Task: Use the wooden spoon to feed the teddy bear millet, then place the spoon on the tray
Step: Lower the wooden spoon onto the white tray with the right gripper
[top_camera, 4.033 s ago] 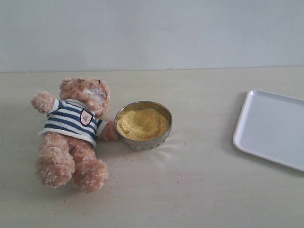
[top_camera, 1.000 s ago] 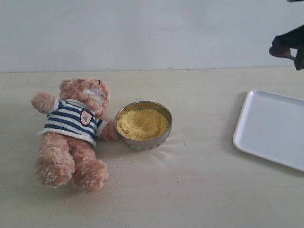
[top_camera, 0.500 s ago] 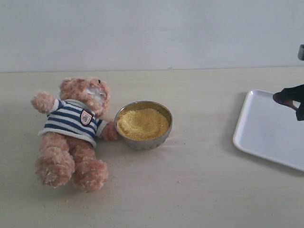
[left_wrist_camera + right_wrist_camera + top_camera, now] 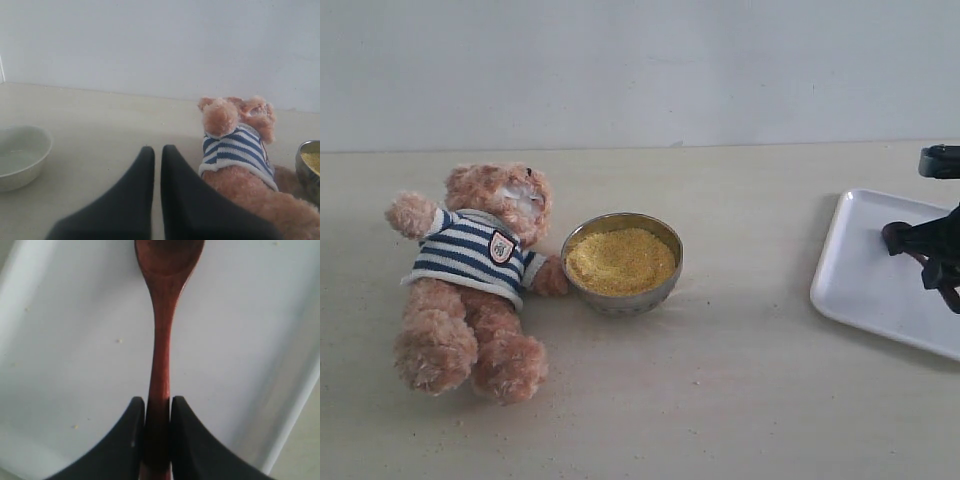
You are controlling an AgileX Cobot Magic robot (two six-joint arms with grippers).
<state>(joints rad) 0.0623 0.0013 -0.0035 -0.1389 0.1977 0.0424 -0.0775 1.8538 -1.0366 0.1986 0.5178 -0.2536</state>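
The teddy bear (image 4: 475, 280) in its striped shirt lies on its back at the left of the table, also in the left wrist view (image 4: 240, 150). Beside its arm stands the metal bowl heaped with millet (image 4: 620, 260). My right gripper (image 4: 157, 402) is shut on the wooden spoon (image 4: 162, 340), pinching its thin handle, with the spoon's oval bowl low over the white tray (image 4: 75, 340). From outside, the right gripper (image 4: 935, 255) is dark over the tray (image 4: 865, 270) at the right edge, the spoon's bowl (image 4: 895, 237) showing at its left. My left gripper (image 4: 156, 150) is shut and empty, near the bear's legs.
A pale empty bowl (image 4: 20, 155) sits on the table away from the bear in the left wrist view. Millet specks lie scattered on the table near the bear's feet (image 4: 560, 345) and on the tray (image 4: 119, 340). A plain wall backs the table.
My right gripper has come in from the upper right and dropped down over the tray with the spoon. The bear and the bowl stay put, and the left gripper has come down.
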